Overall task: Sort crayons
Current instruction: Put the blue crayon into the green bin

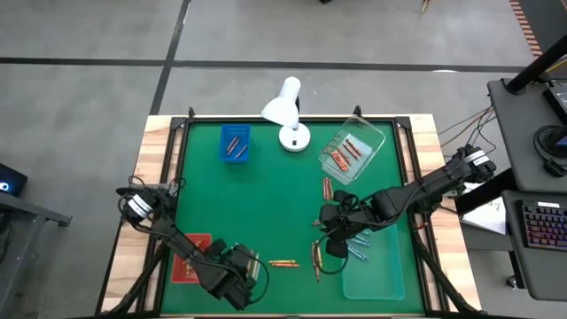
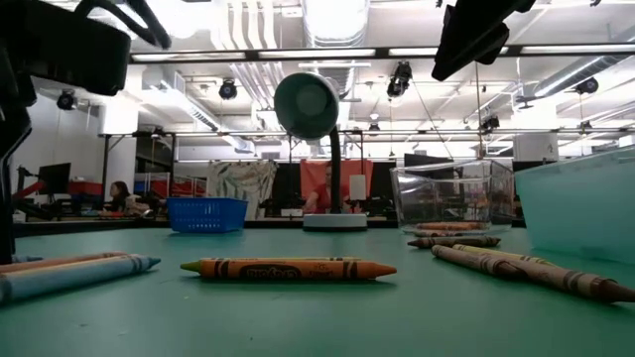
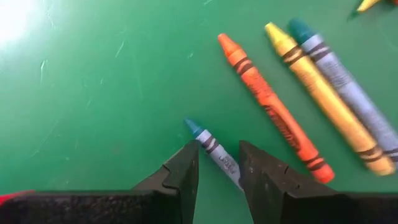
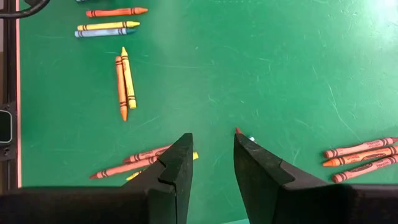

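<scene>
Green felt covers the table (image 1: pixel 266 204), with a white desk lamp (image 1: pixel 288 111) at twelve o'clock and a large workshop room stretching behind it in the low view. Sorting looks partly done: red crayons already lie in the blue tray (image 1: pixel 235 143) at eleven o'clock and in the clear tub (image 1: pixel 353 149) at one o'clock, while a red tray (image 1: pixel 190 258) sits at seven o'clock and a pale tray (image 1: pixel 376 262) at five o'clock.

Loose crayons remain near six o'clock (image 1: pixel 283 263), with another pair (image 1: pixel 327 187) toward the middle. The left gripper (image 3: pixel 217 177) is low over the felt at seven o'clock, its fingers a narrow gap apart and straddling a blue crayon (image 3: pixel 214 149) that runs between them; whether the pads already press it cannot be told. Just beside it lie an orange crayon (image 3: pixel 273 112), a yellow one (image 3: pixel 326 102) and a grey-blue one (image 3: pixel 348 84), the last two touching side by side.

The step in hand seems to be picking that blue crayon; next the fingers would need to close squarely on it without nudging the orange neighbour, then lift.

The right gripper (image 4: pixel 211 168) hovers at four o'clock, fingers apart and holding nothing, above scattered orange crayons (image 4: pixel 134 163)
</scene>
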`<state>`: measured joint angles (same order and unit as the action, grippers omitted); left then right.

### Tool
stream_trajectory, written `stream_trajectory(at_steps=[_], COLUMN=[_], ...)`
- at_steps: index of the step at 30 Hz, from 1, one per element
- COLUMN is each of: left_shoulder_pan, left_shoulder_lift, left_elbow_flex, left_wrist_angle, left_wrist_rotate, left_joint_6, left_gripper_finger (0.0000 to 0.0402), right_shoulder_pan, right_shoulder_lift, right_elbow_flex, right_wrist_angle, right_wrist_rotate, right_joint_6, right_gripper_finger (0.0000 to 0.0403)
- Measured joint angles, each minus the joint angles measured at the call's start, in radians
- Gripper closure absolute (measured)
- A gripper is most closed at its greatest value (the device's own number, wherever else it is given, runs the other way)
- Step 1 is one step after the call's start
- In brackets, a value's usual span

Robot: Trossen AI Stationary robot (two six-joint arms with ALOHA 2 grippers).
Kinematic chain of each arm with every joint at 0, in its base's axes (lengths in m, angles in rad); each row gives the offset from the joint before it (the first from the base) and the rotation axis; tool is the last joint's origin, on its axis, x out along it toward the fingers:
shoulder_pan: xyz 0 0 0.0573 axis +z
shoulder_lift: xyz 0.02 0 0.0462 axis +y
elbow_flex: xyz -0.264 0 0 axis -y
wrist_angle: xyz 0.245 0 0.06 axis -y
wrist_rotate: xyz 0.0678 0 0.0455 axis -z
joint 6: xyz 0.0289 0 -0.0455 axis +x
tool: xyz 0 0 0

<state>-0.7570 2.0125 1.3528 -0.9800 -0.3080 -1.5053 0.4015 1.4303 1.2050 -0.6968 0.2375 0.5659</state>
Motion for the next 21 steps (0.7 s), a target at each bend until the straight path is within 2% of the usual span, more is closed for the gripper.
stream_trajectory(at_steps=[8, 11, 17, 21], left_shoulder_pan=[-0.004, -0.004, -0.005, -0.006], left_shoulder_lift=[-0.008, -0.008, -0.006, -0.006], left_elbow_flex=[-0.056, -0.057, -0.057, -0.054], left_wrist_angle=[0.083, 0.089, 0.097, 0.094], left_wrist_rotate=[-0.010, -0.010, -0.025, -0.049], left_joint_6=[-0.019, -0.019, -0.002, 0.048], left_gripper_finger=[0.0312, 0.0330, 0.0391, 0.0396], right_shoulder_pan=[0.000, 0.000, 0.000, 0.004], right_shoulder_lift=[0.000, 0.000, 0.000, 0.000], right_elbow_flex=[-0.007, -0.007, -0.007, -0.016], right_wrist_angle=[0.000, 0.000, 0.000, 0.003], right_wrist_rotate=[0.000, 0.000, 0.000, 0.003], right_joint_6=[0.000, 0.000, 0.003, 0.003], right_gripper_finger=[0.0298, 0.0298, 0.0298, 0.0298])
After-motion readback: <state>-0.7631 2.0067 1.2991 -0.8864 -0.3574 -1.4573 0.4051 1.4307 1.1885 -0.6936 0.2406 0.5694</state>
